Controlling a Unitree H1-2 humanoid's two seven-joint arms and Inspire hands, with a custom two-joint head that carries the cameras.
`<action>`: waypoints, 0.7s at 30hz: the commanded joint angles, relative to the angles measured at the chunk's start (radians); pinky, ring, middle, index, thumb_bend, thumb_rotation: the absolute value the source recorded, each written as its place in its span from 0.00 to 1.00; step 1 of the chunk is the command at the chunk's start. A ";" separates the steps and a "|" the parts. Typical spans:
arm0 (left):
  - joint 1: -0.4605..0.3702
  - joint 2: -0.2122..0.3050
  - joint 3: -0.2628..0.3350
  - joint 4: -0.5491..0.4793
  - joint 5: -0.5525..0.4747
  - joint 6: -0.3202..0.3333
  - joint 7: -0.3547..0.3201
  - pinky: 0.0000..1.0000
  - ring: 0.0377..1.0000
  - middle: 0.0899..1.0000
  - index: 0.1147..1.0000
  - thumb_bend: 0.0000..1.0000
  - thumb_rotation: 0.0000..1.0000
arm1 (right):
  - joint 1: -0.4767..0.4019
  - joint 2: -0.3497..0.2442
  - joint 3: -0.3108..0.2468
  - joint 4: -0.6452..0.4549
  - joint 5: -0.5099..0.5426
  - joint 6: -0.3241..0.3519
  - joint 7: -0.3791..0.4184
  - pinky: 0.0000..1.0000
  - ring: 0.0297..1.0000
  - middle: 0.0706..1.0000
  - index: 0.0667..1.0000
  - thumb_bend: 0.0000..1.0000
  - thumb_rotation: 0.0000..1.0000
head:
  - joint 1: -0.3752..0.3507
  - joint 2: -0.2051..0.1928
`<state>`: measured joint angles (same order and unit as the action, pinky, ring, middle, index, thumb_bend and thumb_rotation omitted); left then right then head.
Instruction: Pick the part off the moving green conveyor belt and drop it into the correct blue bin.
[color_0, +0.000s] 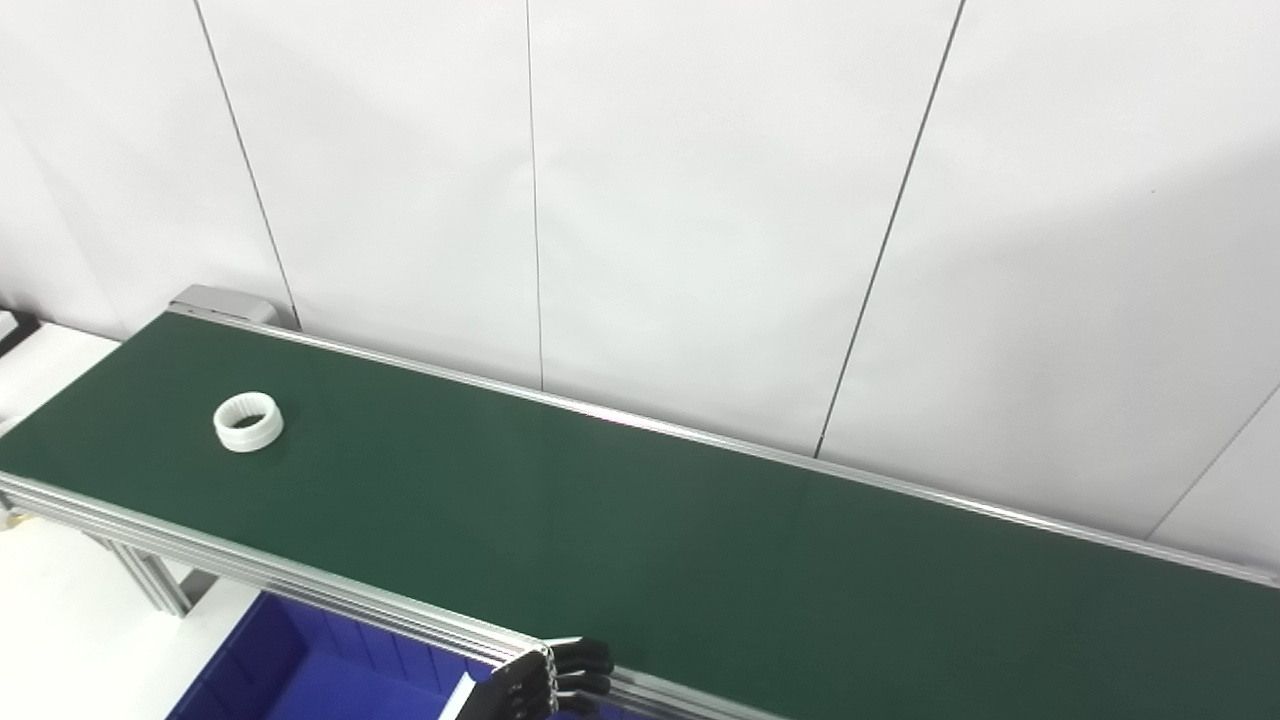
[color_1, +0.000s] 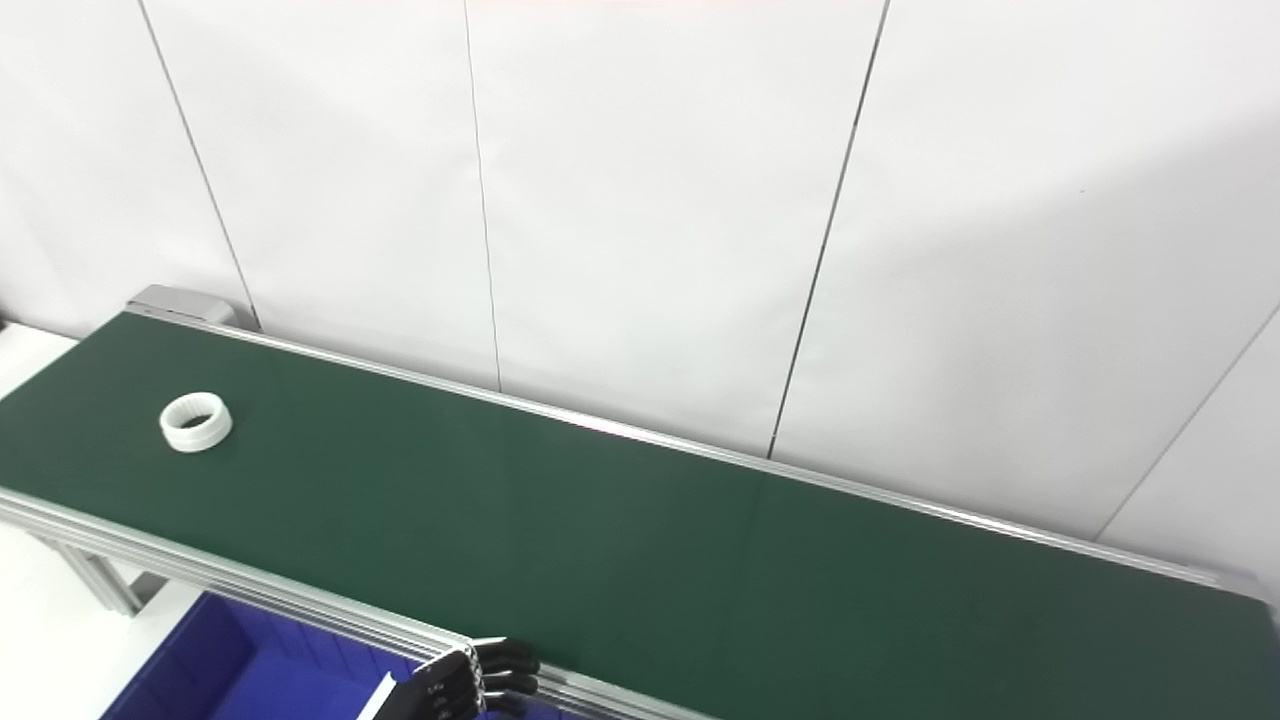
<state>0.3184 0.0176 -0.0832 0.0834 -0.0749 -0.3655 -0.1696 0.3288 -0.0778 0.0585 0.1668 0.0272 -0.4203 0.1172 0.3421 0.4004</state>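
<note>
A white ring-shaped part (color_0: 248, 422) lies flat on the green conveyor belt (color_0: 640, 540), near its left end; it also shows in the right eye view (color_1: 195, 423). My left hand (color_0: 548, 682) is at the bottom edge, over the belt's near rail, far to the right of the ring. Its dark fingers (color_0: 585, 658) are apart and slightly curled, and they hold nothing. A blue bin (color_0: 290, 670) sits below the near rail, just left of the hand. My right hand is out of view.
The belt runs from upper left to lower right between aluminium rails (color_0: 300, 585). A white panelled wall (color_0: 700, 200) stands right behind it. A grey end housing (color_0: 222, 303) sits at the belt's far left end. White surfaces lie at the left (color_0: 60, 620).
</note>
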 joint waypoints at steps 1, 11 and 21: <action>-0.020 0.009 0.004 -0.012 -0.005 -0.043 -0.002 0.61 0.67 0.68 0.67 0.64 0.34 | -0.009 0.012 -0.006 -0.021 -0.002 -0.049 -0.001 0.85 0.87 0.88 1.00 0.22 1.00 | -0.003 0.000; -0.022 0.031 0.001 -0.072 0.016 0.013 -0.001 0.60 0.65 0.67 0.65 0.68 0.32 | -0.008 0.020 -0.001 -0.027 -0.015 -0.049 -0.011 0.84 0.86 0.87 0.99 0.15 1.00 | -0.009 0.008; -0.125 0.082 0.022 -0.323 0.067 0.181 0.017 0.51 0.59 0.63 0.64 0.85 0.08 | -0.022 0.022 0.000 -0.017 -0.010 -0.049 -0.005 0.81 0.85 0.87 0.99 0.06 1.00 | 0.005 0.011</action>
<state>0.2288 0.0934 -0.0658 -0.1911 -0.0268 -0.1938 -0.1643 0.3246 -0.0653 0.0579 0.1673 0.0125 -0.4203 0.1054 0.3405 0.4096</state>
